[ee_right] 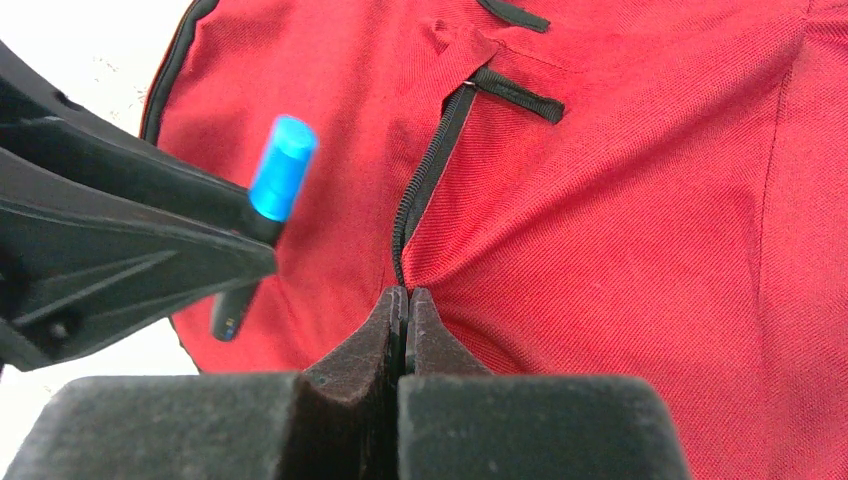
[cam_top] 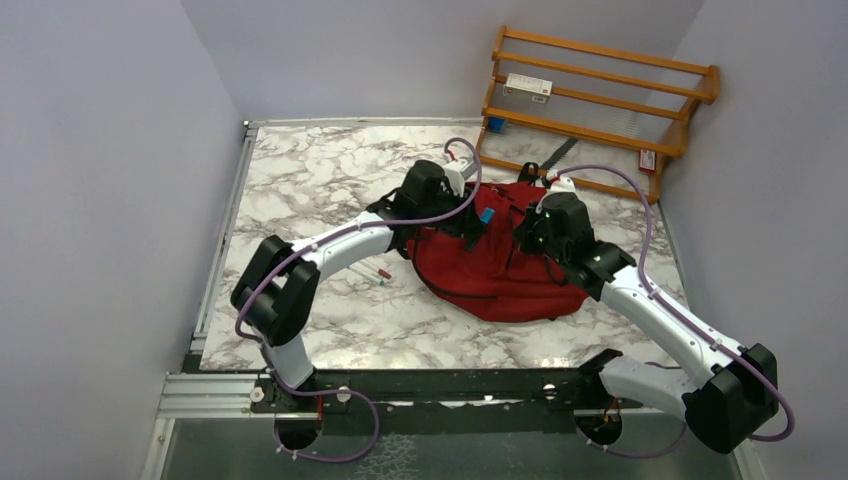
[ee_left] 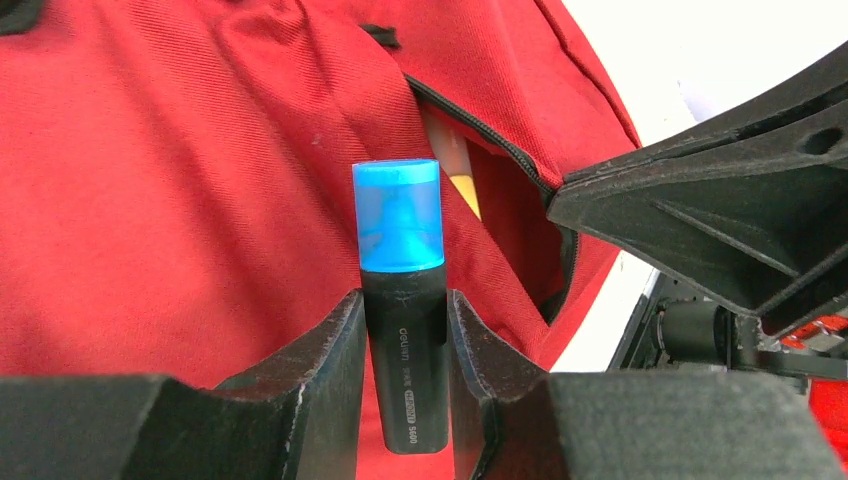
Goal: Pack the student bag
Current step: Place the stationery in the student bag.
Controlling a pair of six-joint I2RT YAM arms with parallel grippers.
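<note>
Lower centre: left tool (ee_left: 405, 300) pinching highlighter (ee_left: 398, 215), poised for bag (ee_left: 150, 200) pocket (ee_left: 500, 190); right tool (ee_right: 405, 295) pressed together on fabric, seemingly holding pocket open.

- student bag (cam_top: 500, 275): dark-red woven twill cloth, matt, creased
- zipper (ee_right: 425, 180): black toothed tape with black webbing tabs, matt
- highlighter (ee_left: 402, 340): matt black plastic barrel with printed lettering, and a translucent glossy blue plastic cap
- left end effector (ee_left: 403, 305): matt black plastic, grainy, edges scuffed pale
- right end effector (ee_right: 405, 300): same matt black plastic, worn at the tips
- table (cam_top: 320, 180): marble-pattern top, smooth, slight sheen
- rack (cam_top: 600, 70): orange-brown wood, smooth finish
- rail (cam_top: 210, 395): bare metal, dull silver
</note>
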